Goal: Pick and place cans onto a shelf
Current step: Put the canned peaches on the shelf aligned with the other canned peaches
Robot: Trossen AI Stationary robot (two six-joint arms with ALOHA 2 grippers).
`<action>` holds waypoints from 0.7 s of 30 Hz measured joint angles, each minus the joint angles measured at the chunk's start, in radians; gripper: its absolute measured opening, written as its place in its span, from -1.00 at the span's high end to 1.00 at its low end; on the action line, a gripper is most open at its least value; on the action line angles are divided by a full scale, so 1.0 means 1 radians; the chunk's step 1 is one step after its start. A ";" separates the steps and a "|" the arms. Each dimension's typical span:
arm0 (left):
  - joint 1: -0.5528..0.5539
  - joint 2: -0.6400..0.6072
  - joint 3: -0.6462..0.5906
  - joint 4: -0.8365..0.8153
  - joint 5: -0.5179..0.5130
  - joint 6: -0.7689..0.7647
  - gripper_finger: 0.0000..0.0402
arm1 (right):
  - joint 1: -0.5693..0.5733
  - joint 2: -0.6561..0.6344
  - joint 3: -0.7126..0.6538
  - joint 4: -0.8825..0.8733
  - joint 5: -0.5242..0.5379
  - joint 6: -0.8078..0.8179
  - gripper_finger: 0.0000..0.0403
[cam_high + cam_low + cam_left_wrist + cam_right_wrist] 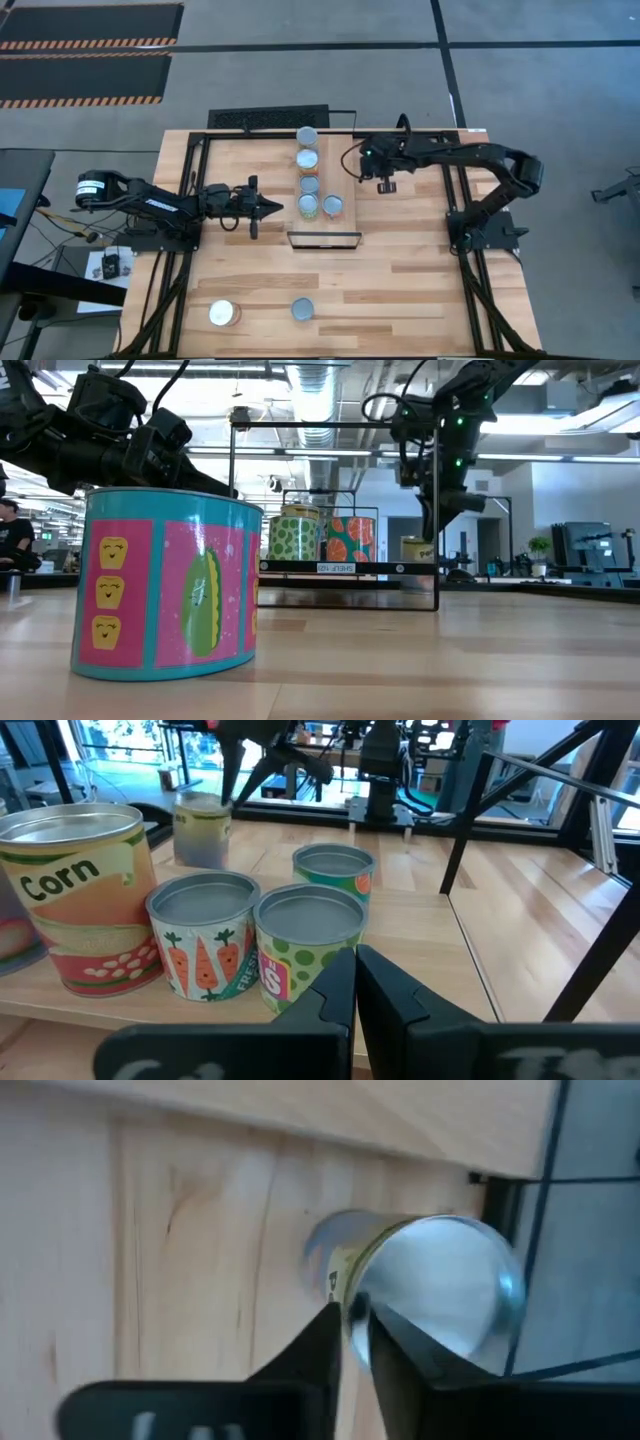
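The shelf [345, 170] of pale planks lies mid-table and bears several cans: a row [308, 160] and one beside it [333, 207]. Two more cans stand on the table near its front edge, one white-topped [224, 313] and one grey-topped [303, 310]. My left gripper [278, 208] is shut and empty, level, pointing at the near cans from the left; the green-dotted can [308, 945] stands just beyond its tips [356, 985]. My right gripper [385, 184] is slightly open and empty above the shelf's right side [440, 510], with a silver-topped can [440, 1290] beyond its tips.
A black wire frame [335, 425] stands over the shelf, with black rails [190, 200] along both table sides. A pink and teal can [165, 585] fills the low view's foreground. Bare tabletop [400, 280] lies between the shelf and the front cans.
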 joint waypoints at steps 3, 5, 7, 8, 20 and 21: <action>0.000 0.000 0.000 0.000 0.000 0.000 1.00 | -0.002 -0.033 0.012 -0.005 0.000 0.013 0.44; 0.000 0.000 0.000 -0.005 0.000 -0.001 1.00 | -0.010 -0.056 0.018 -0.009 0.000 0.015 0.36; 0.000 0.000 0.000 -0.006 0.001 -0.001 1.00 | -0.021 -0.072 0.019 -0.017 -0.012 0.011 0.31; 0.000 0.000 0.000 -0.007 0.000 -0.001 1.00 | -0.029 -0.073 0.019 -0.018 -0.024 0.011 0.29; 0.000 0.000 0.000 -0.008 0.003 0.001 1.00 | -0.088 0.033 0.019 0.000 -0.067 0.015 0.37; 0.000 0.000 0.000 -0.008 0.003 0.004 1.00 | -0.088 0.040 0.019 0.009 -0.063 0.012 0.39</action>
